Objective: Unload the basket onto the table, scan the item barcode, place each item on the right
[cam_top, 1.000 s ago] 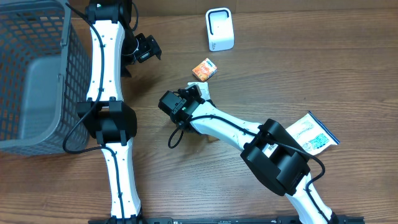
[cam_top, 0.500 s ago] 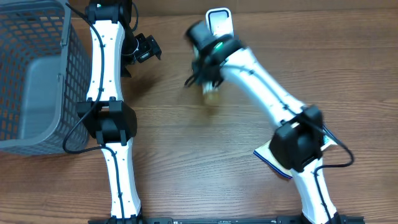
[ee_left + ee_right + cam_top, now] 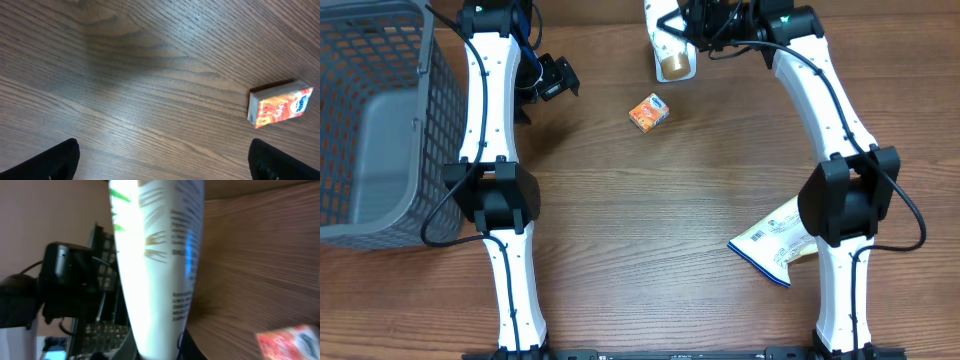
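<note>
1. Scanning step in hand; the right hand (image 3: 708,28) grips the white tube (image 3: 155,265) at the far side of the bench (image 3: 620,230), above the scanner (image 3: 654,45).
2. The left hand (image 3: 552,78) is wide and empty, near the orange carton (image 3: 648,112).
3. Next, likely: turn the tube until its barcode faces the scanner.

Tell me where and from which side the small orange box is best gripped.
Grip the orange box across its two long sides, near the middle, coming straight down from above. It lies flat on the table, slanted, with nothing touching it, so the open left gripper should probably turn to match that slant.
</note>
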`<state>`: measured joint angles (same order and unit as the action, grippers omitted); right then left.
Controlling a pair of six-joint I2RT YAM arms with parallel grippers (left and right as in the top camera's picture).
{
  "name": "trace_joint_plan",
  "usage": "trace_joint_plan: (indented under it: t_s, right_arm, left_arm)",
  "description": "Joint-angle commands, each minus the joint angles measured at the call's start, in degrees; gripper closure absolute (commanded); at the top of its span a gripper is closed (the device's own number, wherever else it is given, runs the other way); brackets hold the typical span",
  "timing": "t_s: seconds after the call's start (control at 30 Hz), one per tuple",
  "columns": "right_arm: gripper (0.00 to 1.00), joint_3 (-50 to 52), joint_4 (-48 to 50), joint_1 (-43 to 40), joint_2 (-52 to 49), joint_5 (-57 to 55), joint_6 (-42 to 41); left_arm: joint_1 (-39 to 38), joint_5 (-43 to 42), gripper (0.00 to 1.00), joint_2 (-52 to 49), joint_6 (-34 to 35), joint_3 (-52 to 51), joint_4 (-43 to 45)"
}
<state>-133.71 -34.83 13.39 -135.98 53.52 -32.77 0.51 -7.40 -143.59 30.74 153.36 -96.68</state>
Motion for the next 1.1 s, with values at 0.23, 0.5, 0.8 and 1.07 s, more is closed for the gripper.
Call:
trace_joint_plan:
  t_s: [0.23,0.5,0.8,1.07]
  right_arm:
    - [0.96,-1.22,13.77,-0.90,-12.72,12.13,-27.08]
    - [0.96,-1.20,14.29,-5.22,-12.94,13.35,-27.45]
    - [0.96,-1.38,18.84,-6.32,-12.59,17.22,-27.45]
    - [0.96,-1.38,23.15,-10.75,-3.06,17.16,-27.23]
  left_arm:
    - [-0.17,0.72,0.00,0.42,-1.62,0.11,-0.15]
    - [-0.20,0.79,0.00,0.42,-1.62,0.11,-0.15]
    - [-0.20,1.16,0.00,0.42,-1.60,0.11,-0.13]
    - [-0.22,1.88,0.00,0.42,-1.62,0.11,-0.13]
